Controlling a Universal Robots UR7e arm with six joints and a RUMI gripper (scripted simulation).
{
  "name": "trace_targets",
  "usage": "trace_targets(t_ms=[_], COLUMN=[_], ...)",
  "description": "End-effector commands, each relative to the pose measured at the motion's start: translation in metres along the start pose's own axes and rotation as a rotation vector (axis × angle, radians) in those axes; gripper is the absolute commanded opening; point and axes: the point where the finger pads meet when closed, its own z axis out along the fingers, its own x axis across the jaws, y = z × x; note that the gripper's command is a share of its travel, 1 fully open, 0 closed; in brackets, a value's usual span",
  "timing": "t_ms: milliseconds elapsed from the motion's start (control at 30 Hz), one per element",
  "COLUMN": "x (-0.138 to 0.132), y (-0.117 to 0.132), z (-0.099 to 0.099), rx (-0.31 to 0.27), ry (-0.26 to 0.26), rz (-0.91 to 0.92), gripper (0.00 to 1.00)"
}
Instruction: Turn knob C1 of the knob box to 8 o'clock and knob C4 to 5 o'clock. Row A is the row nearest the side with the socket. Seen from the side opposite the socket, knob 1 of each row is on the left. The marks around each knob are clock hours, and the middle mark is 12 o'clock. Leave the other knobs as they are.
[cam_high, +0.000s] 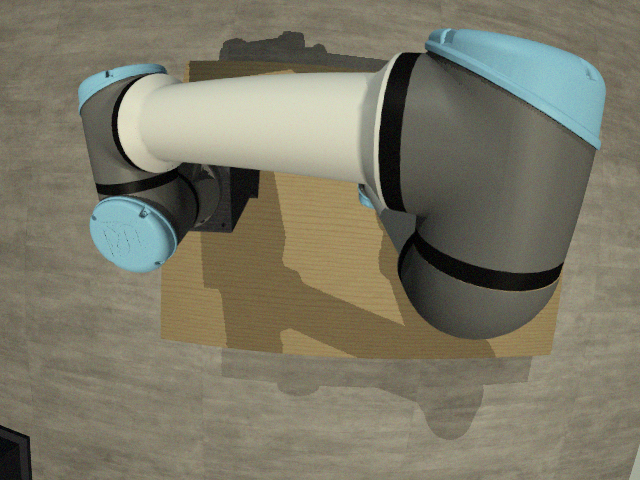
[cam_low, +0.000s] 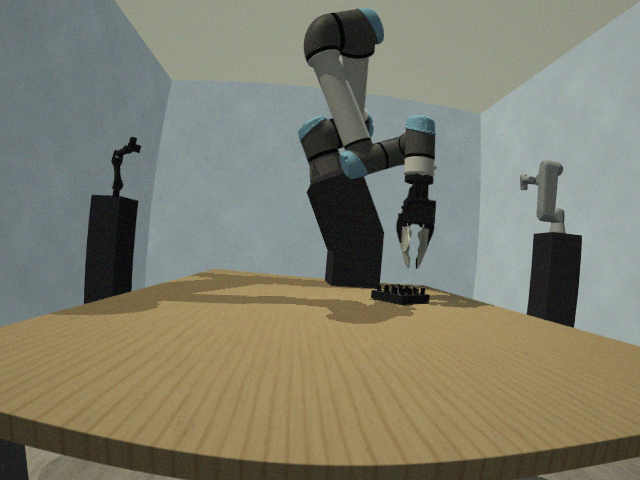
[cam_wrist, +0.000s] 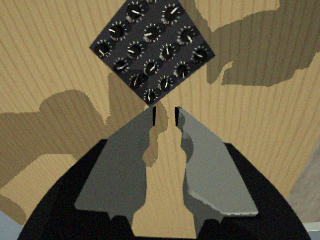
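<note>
Our jaws (cam_low: 413, 267) point down above the knob box (cam_low: 400, 295) (cam_wrist: 152, 52), their tips a narrow gap apart with nothing between them. The box sits on the wooden tabletop (cam_high: 330, 227) (cam_low: 310, 382) (cam_wrist: 260, 115), near the foot of our arm's dark pedestal (cam_low: 354, 258). In the wrist view it shows as a diamond ahead of the tips, its far corner cut off by the frame. We cannot tell which knobs are C1 and C4.
</note>
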Motion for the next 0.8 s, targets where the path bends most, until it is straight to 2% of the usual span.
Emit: trace_targets(t_ms=[0,767], x=[0.0002,0.0002], y=[0.0005,0.0005], z=[-0.0005,0.0028], rx=[-0.001,-0.001], ry=[0.000,0.000], rz=[0.000,0.000], gripper=[0.11,0.11])
